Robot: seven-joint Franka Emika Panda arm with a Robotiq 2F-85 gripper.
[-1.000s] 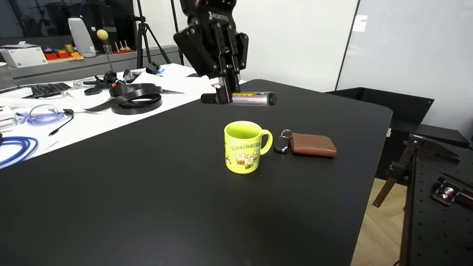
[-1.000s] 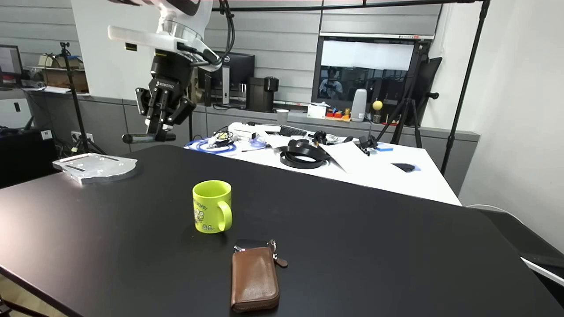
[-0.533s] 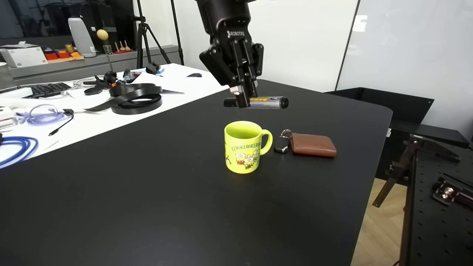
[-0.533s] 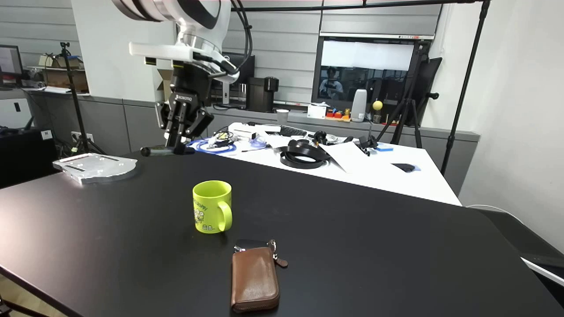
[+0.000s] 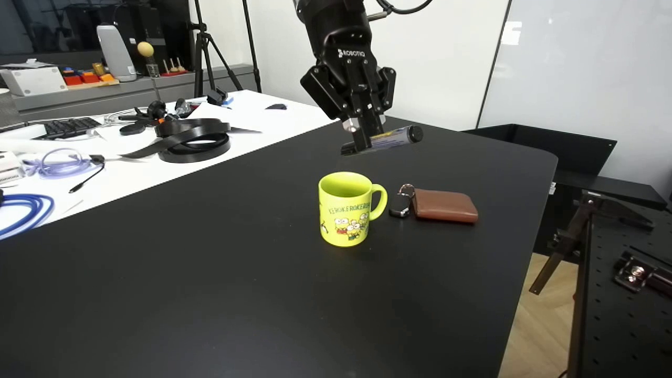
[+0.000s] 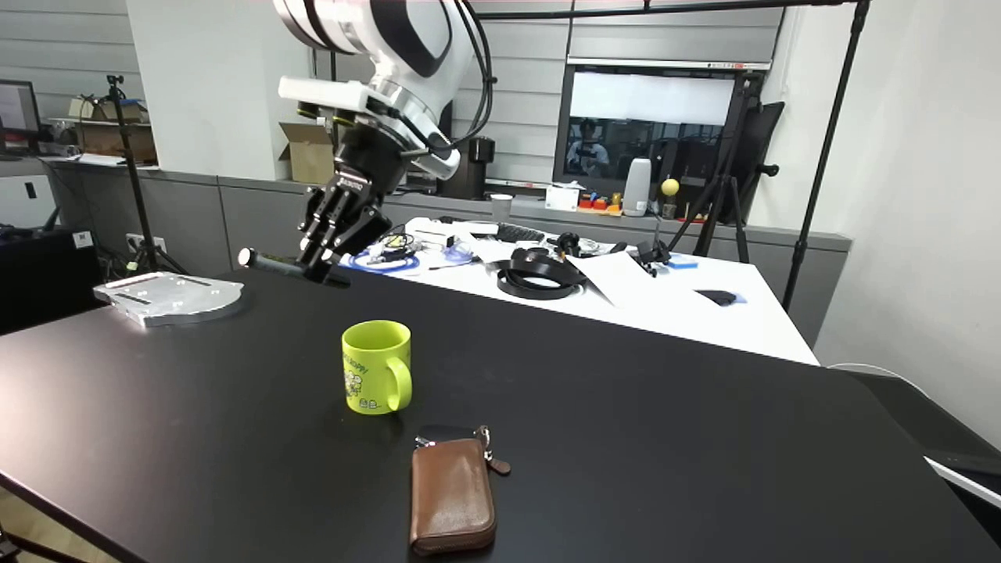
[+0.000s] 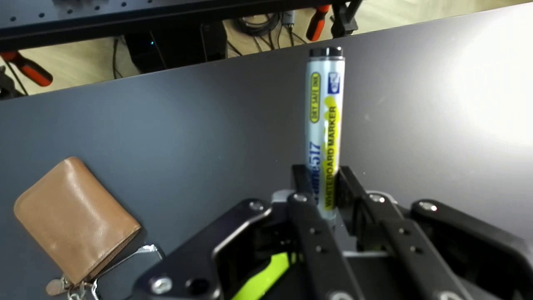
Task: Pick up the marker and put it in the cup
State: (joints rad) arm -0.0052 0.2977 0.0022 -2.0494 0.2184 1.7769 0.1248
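Observation:
The marker (image 5: 394, 138), a white stick with black ends, is held in the air between the fingers of my gripper (image 5: 368, 135). It is tilted, with its black cap end lower. It also shows in an exterior view (image 6: 272, 264) and in the wrist view (image 7: 325, 125). My gripper (image 6: 319, 264) is shut on it; in the wrist view the fingers (image 7: 324, 183) press both its sides. The yellow-green cup (image 5: 344, 218) stands upright on the black table, lower than the gripper and apart from it; it also shows in an exterior view (image 6: 375, 371). The wrist view shows only a piece of it (image 7: 266, 278).
A brown leather key pouch (image 5: 445, 206) with keys lies beside the cup's handle side, also in an exterior view (image 6: 453, 496) and the wrist view (image 7: 77, 221). A metal plate (image 6: 176, 295) lies at the table's far left. A white table (image 6: 672, 313) with cables and black straps adjoins.
My gripper has moved with the marker, rightward in both exterior views and somewhat lower. In the last half second the marker has tilted, its cap end downward. The cup and pouch have not moved.

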